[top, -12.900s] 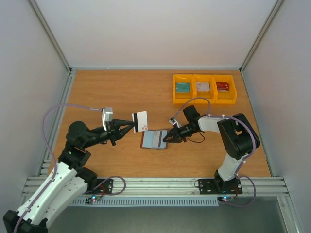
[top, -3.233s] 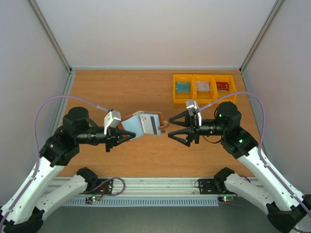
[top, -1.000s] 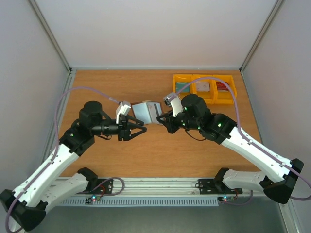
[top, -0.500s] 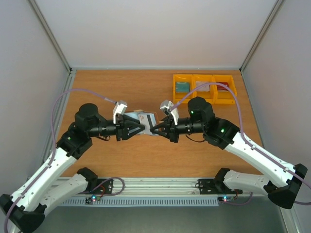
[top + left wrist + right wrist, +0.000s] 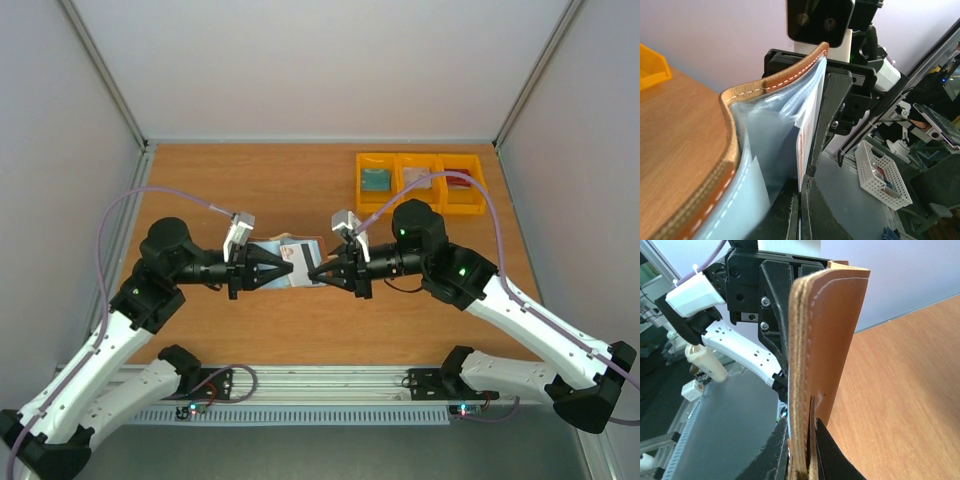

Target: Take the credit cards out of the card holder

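the two arms are meeting nose to nose above the middle of the worktop (image 5: 220,190), and the card holder (image 5: 270,250) is hanging in the air between them, clear of the wood. the right claw (image 5: 314,272) is clamping the brown leather with its jaws squeezed almost fully together. in the right wrist view the stitched cover is standing upright out of its fingertips (image 5: 771,457). that looks like the anchor grip, fixing the holder so it is not following when something gets pulled. the left claw (image 5: 286,270) is facing it from the opposite side, and its jaws are pressed tight as well. the left wrist view is showing the holder spread open, blue-grey lining towards the camera, with the thin pale edge of a credit card (image 5: 809,135) running down out of the pocket into the pinch. so the left claw appears to be nipping that card's exposed edge, though how much lining is caught with it i cannot tell. holding the holder aloft is making sense, since both thin edges are reachable here, which would be awkward flat on the worktop. the card is sitting partly out of its pocket, not yet fully drawn out. the yellow bins (image 5: 420,207) are waiting at the far right corner, well apart from the action. the pull will be asking for a straight draw along the pocket.
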